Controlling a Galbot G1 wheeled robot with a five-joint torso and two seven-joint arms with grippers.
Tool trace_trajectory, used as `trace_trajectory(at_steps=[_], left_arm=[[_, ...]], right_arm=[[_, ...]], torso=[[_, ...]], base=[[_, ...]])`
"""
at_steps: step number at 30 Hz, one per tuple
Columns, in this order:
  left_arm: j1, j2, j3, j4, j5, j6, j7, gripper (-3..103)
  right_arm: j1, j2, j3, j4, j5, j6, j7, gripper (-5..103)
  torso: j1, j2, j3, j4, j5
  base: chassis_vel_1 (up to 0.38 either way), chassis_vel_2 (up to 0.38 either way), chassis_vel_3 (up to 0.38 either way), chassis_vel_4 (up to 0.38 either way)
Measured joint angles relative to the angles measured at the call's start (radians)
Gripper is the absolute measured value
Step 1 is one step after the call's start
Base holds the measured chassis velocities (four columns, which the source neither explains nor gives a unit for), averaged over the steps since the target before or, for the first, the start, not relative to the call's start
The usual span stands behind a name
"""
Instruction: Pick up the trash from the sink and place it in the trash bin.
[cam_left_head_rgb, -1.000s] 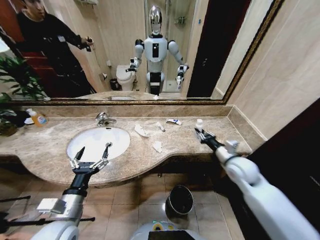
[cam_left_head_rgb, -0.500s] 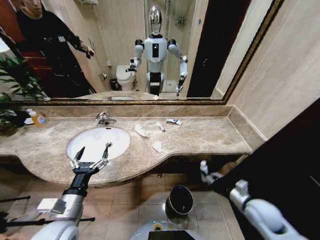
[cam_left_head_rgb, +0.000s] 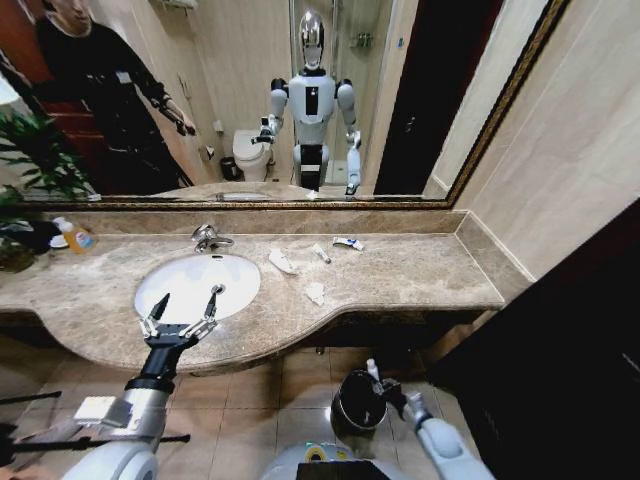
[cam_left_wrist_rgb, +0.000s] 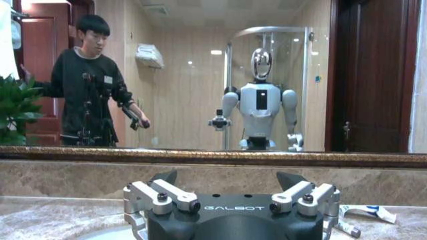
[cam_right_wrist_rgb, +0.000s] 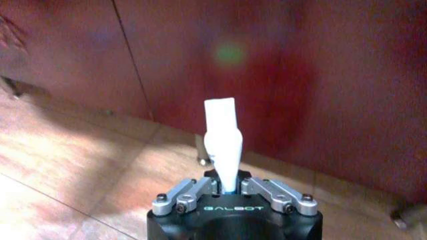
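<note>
Taking the sink (cam_left_head_rgb: 165, 292) as the landmark, the left gripper (cam_left_head_rgb: 181, 312) hovers over its near rim with fingers spread wide and nothing between them. To the right of the sink, on the counter, trash is left: a tissue wad (cam_left_head_rgb: 282, 262) nearest the basin, another wad (cam_left_head_rgb: 315, 293) toward the counter's front edge, a thin white tube (cam_left_head_rgb: 321, 253) and a blue-white packet (cam_left_head_rgb: 348, 243) farther right near the mirror. Below the counter and well right of the sink, the trash bin (cam_left_head_rgb: 358, 402) stands on the floor, and the right gripper (cam_left_head_rgb: 383, 385) sits at its rim, fingers pinched on a small white bottle (cam_right_wrist_rgb: 223, 142). Doing this step well probably means centring the bottle over the bin's opening before letting go, so it drops inside rather than glancing off the rim.
</note>
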Motion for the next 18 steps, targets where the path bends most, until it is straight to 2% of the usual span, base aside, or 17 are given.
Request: trace_trajectory(at_steps=[2, 3, 5, 8, 10, 11, 13, 14, 16, 17, 18], left_arm=[[0.000, 0.000, 0.000, 0.000, 0.000, 0.000, 0.000, 100], [0.000, 0.000, 0.000, 0.000, 0.000, 0.000, 0.000, 100], [0.000, 0.000, 0.000, 0.000, 0.000, 0.000, 0.000, 100], [0.000, 0.000, 0.000, 0.000, 0.000, 0.000, 0.000, 100], [0.000, 0.000, 0.000, 0.000, 0.000, 0.000, 0.000, 100], [0.000, 0.000, 0.000, 0.000, 0.000, 0.000, 0.000, 100], [0.000, 0.000, 0.000, 0.000, 0.000, 0.000, 0.000, 100], [0.000, 0.000, 0.000, 0.000, 0.000, 0.000, 0.000, 100], [0.000, 0.000, 0.000, 0.000, 0.000, 0.000, 0.000, 100], [0.000, 0.000, 0.000, 0.000, 0.000, 0.000, 0.000, 100], [0.000, 0.000, 0.000, 0.000, 0.000, 0.000, 0.000, 100]], right_arm=[[0.009, 0.006, 0.003, -0.027, -0.021, 0.005, 0.024, 20], [0.009, 0.006, 0.003, -0.027, -0.021, 0.005, 0.024, 20], [0.009, 0.004, 0.007, -0.031, -0.030, 0.005, 0.035, 31], [0.006, -0.001, 0.008, -0.031, -0.036, 0.005, 0.039, 36], [-0.003, -0.019, 0.000, -0.028, -0.047, 0.002, 0.055, 47], [-0.003, -0.019, 0.000, -0.028, -0.047, 0.002, 0.055, 47], [-0.019, -0.035, -0.008, -0.015, -0.051, -0.006, 0.052, 58], [-0.019, -0.035, -0.008, -0.015, -0.051, -0.006, 0.052, 58], [-0.035, -0.041, -0.012, 0.000, -0.050, -0.009, 0.046, 69], [-0.035, -0.041, -0.012, 0.000, -0.050, -0.009, 0.046, 69], [-0.041, -0.042, -0.010, 0.013, -0.049, -0.007, 0.044, 74]], torso=[[0.000, 0.000, 0.000, 0.0000, -0.0001], [0.000, 0.000, 0.000, 0.0000, -0.0001], [0.000, 0.000, 0.000, -0.0001, 0.0001], [0.000, 0.000, 0.000, -0.0001, 0.0000], [0.000, 0.000, 0.000, -0.0001, 0.0001], [0.000, 0.000, 0.000, -0.0001, 0.0001], [0.000, 0.000, 0.000, -0.0001, 0.0001], [0.000, 0.000, 0.000, -0.0001, 0.0001], [0.000, 0.000, 0.000, -0.0002, 0.0003], [0.000, 0.000, 0.000, -0.0002, 0.0003], [0.000, 0.000, 0.000, -0.0002, 0.0003]], base=[[0.000, 0.000, 0.000, 0.000], [0.000, 0.000, 0.000, 0.000], [0.000, 0.000, 0.000, 0.000], [0.000, 0.000, 0.000, 0.000], [0.000, 0.000, 0.000, 0.000], [0.000, 0.000, 0.000, 0.000], [0.000, 0.000, 0.000, 0.000], [0.000, 0.000, 0.000, 0.000], [0.000, 0.000, 0.000, 0.000], [0.000, 0.000, 0.000, 0.000], [0.000, 0.000, 0.000, 0.000]])
